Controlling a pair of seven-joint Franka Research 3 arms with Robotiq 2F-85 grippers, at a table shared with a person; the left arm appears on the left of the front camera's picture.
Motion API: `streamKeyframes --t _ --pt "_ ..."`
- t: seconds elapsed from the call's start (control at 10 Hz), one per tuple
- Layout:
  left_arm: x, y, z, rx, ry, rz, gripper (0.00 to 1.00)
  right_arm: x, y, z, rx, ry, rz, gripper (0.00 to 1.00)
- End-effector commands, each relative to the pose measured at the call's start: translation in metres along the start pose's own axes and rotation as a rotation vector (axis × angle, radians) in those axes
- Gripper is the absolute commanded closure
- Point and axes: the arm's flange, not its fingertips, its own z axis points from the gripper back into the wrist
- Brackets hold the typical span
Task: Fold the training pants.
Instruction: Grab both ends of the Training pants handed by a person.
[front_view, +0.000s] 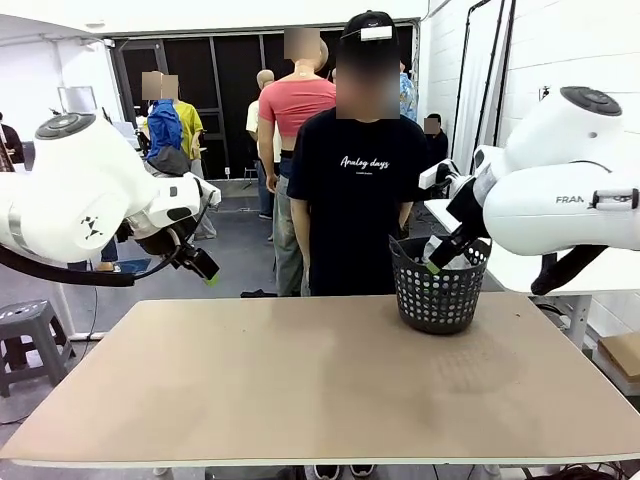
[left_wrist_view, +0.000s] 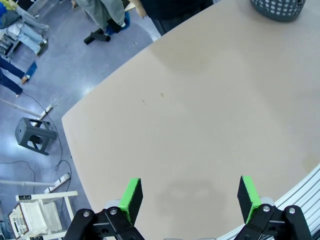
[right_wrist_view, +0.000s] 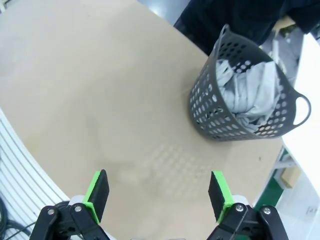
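Note:
The training pants (right_wrist_view: 252, 95) lie crumpled, light grey, inside the black mesh basket (right_wrist_view: 210, 112). That basket (front_view: 437, 295) stands at the table's far right, in front of the person. My right gripper (right_wrist_view: 159, 194) hovers open above the table, short of the basket, with nothing between its green pads; in the front view its fingers (front_view: 440, 255) hang just over the basket's rim. My left gripper (left_wrist_view: 190, 196) is open and empty too, held high over the table's left side (front_view: 200, 265).
A person in a black T-shirt (front_view: 352, 190) stands at the far edge, just behind the basket. The tan table (front_view: 300, 390) is bare apart from the basket. A grey stool (left_wrist_view: 32, 135) stands on the floor off the left side.

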Motion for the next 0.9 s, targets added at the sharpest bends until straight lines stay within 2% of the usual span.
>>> streamKeyframes --t 0.0,0.3,0.4,0.5,0.6,0.8 --pt "-0.006 -0.008 0.004 0.023 -0.012 0.009 0.00 -0.006 0.000 -0.006 0.011 -0.015 0.033 0.00" --pt "-0.009 -0.014 0.013 0.023 -0.029 0.005 0.00 -0.009 0.003 -0.002 0.012 -0.027 0.046 0.00" --pt "-0.010 -0.010 0.012 0.054 -0.029 0.046 0.00 -0.008 0.003 -0.004 -0.004 -0.009 0.057 0.00" --pt "0.000 -0.008 0.014 0.013 -0.032 -0.019 0.00 -0.007 0.003 -0.013 -0.037 -0.005 0.043 0.00" --pt "0.000 -0.008 0.014 0.013 -0.032 -0.019 0.00 0.001 0.002 0.003 -0.001 -0.009 0.024 0.00" --pt "0.000 -0.008 0.014 0.013 -0.032 -0.019 0.00 0.001 0.002 0.003 -0.001 -0.009 0.024 0.00"
